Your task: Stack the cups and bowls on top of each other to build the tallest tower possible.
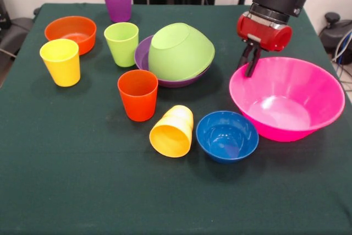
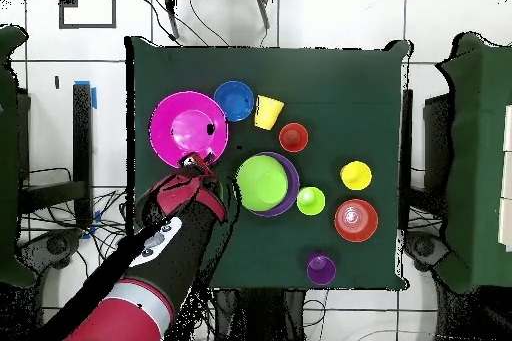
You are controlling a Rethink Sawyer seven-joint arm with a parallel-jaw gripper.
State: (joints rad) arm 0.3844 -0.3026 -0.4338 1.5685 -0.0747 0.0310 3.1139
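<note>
My gripper [image 1: 247,69] hangs at the far rim of the very large pink bowl [image 1: 308,89], fingers slightly apart and holding nothing; from above the gripper [image 2: 200,164] sits at that bowl's edge [image 2: 160,127]. A lime green bowl [image 1: 181,50] lies tilted inside the purple bowl [image 1: 142,53]. The blue bowl [image 1: 227,135] stands beside the pink one, the orange bowl [image 1: 71,31] far left. Upright cups: purple [image 1: 117,1], lime green [image 1: 121,42], yellow [image 1: 60,61], orange-red [image 1: 137,94]. The yellow-orange cup [image 1: 172,130] lies on its side.
Everything rests on a dark green cloth-covered table [image 1: 82,191], with open cloth along the near edge in the front view. Cables and equipment lie on the floor around the table [image 2: 60,207].
</note>
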